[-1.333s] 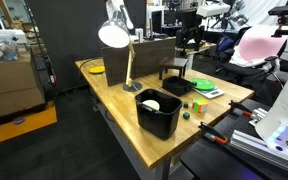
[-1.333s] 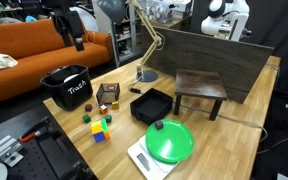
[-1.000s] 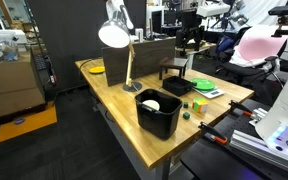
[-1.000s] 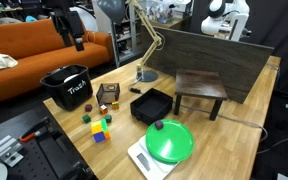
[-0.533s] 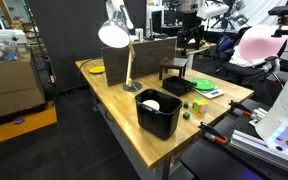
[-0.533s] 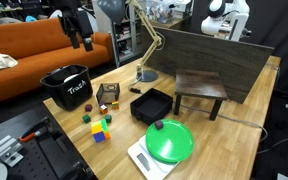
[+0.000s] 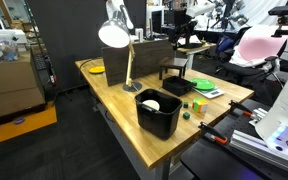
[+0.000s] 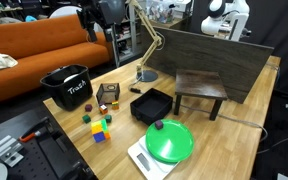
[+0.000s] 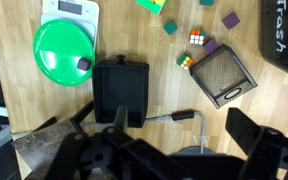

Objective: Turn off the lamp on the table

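The lamp (image 7: 113, 33) stands at the far end of the wooden table (image 7: 114, 112). It has a grey dome shade that is bright white inside and a thin brass stem. Its stem (image 8: 149, 42) and base also show in an exterior view, and part of it (image 9: 154, 118) in the wrist view. My gripper (image 8: 92, 20) hangs high above the table (image 8: 234, 130), beside the lamp's shade and apart from it. It also shows small and dark in an exterior view (image 7: 181, 14). In the wrist view its fingers (image 9: 169, 140) are spread wide and empty above the table (image 9: 154, 45).
A black bin (image 7: 159, 112) (image 8: 66, 88) stands near one table edge. There is a black tray (image 8: 152, 105) (image 9: 120, 88), a green plate on a scale (image 8: 170, 141) (image 9: 64, 50), a small dark stool (image 8: 200, 88), coloured cubes (image 8: 101, 128) and a dark back panel (image 8: 219, 55).
My gripper has moved sideways toward the lamp's shade and a little higher. The lamp and the things on the table have not moved.
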`<state>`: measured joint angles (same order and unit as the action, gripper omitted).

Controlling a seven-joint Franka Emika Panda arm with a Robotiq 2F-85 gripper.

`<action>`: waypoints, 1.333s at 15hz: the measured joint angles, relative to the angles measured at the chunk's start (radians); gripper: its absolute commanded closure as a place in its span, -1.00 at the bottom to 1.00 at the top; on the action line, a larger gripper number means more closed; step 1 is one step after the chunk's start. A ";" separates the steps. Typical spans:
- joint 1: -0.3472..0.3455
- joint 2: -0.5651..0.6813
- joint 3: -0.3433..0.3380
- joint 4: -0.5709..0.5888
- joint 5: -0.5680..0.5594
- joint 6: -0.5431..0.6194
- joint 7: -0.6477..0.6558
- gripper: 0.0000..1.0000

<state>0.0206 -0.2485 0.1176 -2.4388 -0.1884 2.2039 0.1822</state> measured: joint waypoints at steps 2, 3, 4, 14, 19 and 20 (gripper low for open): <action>0.000 0.042 -0.012 0.048 0.001 0.000 -0.022 -1.00; 0.001 0.044 -0.012 0.045 0.001 0.000 -0.021 -1.00; 0.003 0.042 -0.012 0.042 0.001 0.000 -0.020 -1.00; 0.008 0.048 -0.012 0.048 0.001 -0.001 -0.025 -1.00; 0.025 0.097 -0.012 0.104 0.015 0.025 -0.096 -1.00; 0.027 0.118 -0.012 0.115 0.023 0.039 -0.116 -1.00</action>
<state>0.0473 -0.1300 0.1055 -2.3234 -0.1652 2.2427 0.0661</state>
